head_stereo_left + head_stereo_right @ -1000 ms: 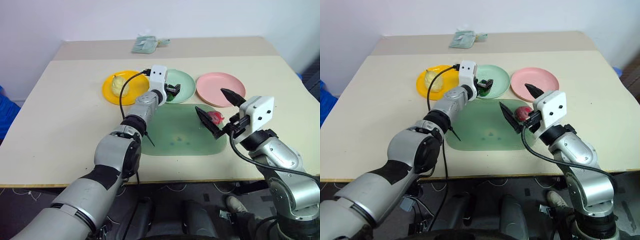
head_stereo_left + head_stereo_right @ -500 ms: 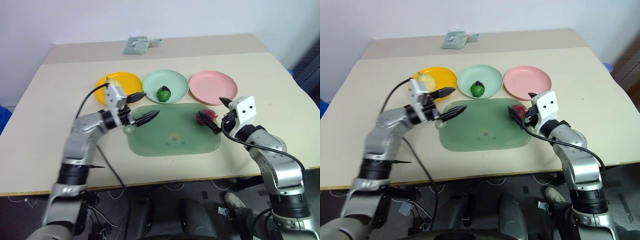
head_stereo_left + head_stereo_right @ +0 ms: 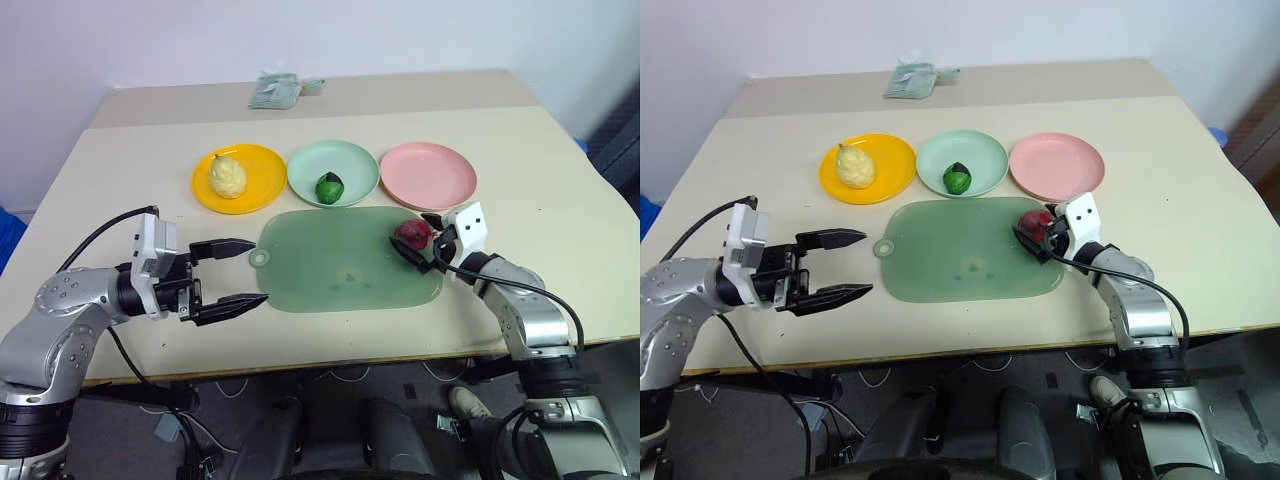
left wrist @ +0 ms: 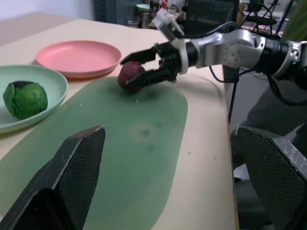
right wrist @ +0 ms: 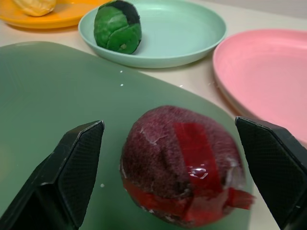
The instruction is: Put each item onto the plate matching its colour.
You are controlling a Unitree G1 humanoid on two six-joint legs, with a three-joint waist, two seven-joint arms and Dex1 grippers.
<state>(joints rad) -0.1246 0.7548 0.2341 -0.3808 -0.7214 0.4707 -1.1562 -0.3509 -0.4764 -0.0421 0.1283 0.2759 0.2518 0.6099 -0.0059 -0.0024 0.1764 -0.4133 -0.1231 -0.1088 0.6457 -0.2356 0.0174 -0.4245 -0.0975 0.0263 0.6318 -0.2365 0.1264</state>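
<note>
The pale yellow pear [image 3: 228, 176] lies on the yellow-orange plate [image 3: 262, 165]. On the mint green plate [image 3: 350, 160] sits the green ball [image 3: 329, 186]. The pink plate [image 3: 430, 175] holds nothing. A dark red lump [image 3: 412, 233] rests on the right end of the green mat [image 3: 340, 265]. My right gripper [image 5: 168, 123] is open, one finger on each side of the lump, with gaps showing. My left gripper [image 3: 258, 270] stands open and empty off the mat's left edge, pointing toward the mat.
A folded greenish cloth [image 3: 280, 90] lies at the table's far edge. The mat's tab [image 3: 259, 258] points toward my left gripper. Bare tabletop lies to the left and right of the plates. The table's front edge runs just behind both arms.
My left arm pulled back from the green plate to the near left, leaving the green ball there. My right gripper dropped and moved forward to straddle the red lump. The camera also shifted.
</note>
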